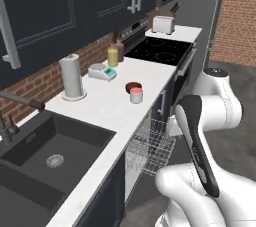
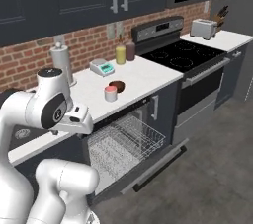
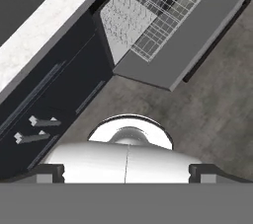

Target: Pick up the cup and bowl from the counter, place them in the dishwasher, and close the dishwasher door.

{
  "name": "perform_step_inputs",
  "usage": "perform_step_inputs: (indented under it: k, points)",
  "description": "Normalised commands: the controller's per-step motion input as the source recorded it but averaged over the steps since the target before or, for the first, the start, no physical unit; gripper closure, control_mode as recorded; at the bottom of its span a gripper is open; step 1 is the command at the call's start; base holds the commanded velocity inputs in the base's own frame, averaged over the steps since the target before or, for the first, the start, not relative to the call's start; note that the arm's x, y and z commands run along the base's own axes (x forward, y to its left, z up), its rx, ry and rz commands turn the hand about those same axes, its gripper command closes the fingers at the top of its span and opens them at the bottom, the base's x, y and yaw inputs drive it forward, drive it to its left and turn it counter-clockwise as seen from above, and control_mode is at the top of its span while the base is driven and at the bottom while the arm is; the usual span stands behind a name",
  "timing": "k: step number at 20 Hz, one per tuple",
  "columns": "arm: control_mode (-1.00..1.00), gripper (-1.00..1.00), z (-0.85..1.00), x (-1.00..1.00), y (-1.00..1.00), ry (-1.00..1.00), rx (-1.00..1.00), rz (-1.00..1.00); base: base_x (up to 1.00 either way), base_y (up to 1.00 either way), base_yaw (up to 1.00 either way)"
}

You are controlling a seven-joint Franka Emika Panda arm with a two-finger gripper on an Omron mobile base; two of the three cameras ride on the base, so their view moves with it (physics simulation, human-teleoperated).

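Note:
The cup (image 1: 136,95) (image 2: 110,93), pale with a salmon-red top, stands on the white counter (image 1: 107,103) (image 2: 143,77) near its front edge. The dark reddish-brown bowl (image 1: 133,87) (image 2: 117,86) sits right behind it, touching or nearly so. Below them the dishwasher is open, its grey wire rack (image 1: 152,143) (image 2: 126,141) (image 3: 153,16) pulled out over the lowered dishwasher door (image 2: 148,164) (image 3: 188,50). My gripper (image 3: 127,174) is open and holds nothing. It points down at the floor in front of the lower cabinets, left of the dishwasher, well away from cup and bowl.
A paper towel roll (image 1: 71,76), a grey scale (image 1: 102,72), a yellow jar (image 1: 113,57) and a brown jar (image 1: 120,51) stand along the brick wall. The dark sink (image 1: 45,158) lies left, the black cooktop (image 1: 160,50) and toaster (image 1: 163,24) right. My arm (image 1: 197,146) rises before the rack.

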Motion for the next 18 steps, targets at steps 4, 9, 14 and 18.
perform_step_inputs:
  k: [4,9,14,18]
  points:
    - [1.00,-1.00,0.00,0.00,0.00,0.00,0.00,0.00,0.29,0.33,-0.04]
    - [1.00,-1.00,0.00,0.00,0.00,0.00,0.00,0.00,-0.44,0.68,-0.23]
    - [1.00,-1.00,0.00,0.00,0.00,0.00,0.00,0.00,0.04,0.65,-0.16]
    - [1.00,-1.00,0.00,0.00,0.00,0.00,0.00,0.00,0.56,0.07,0.01]
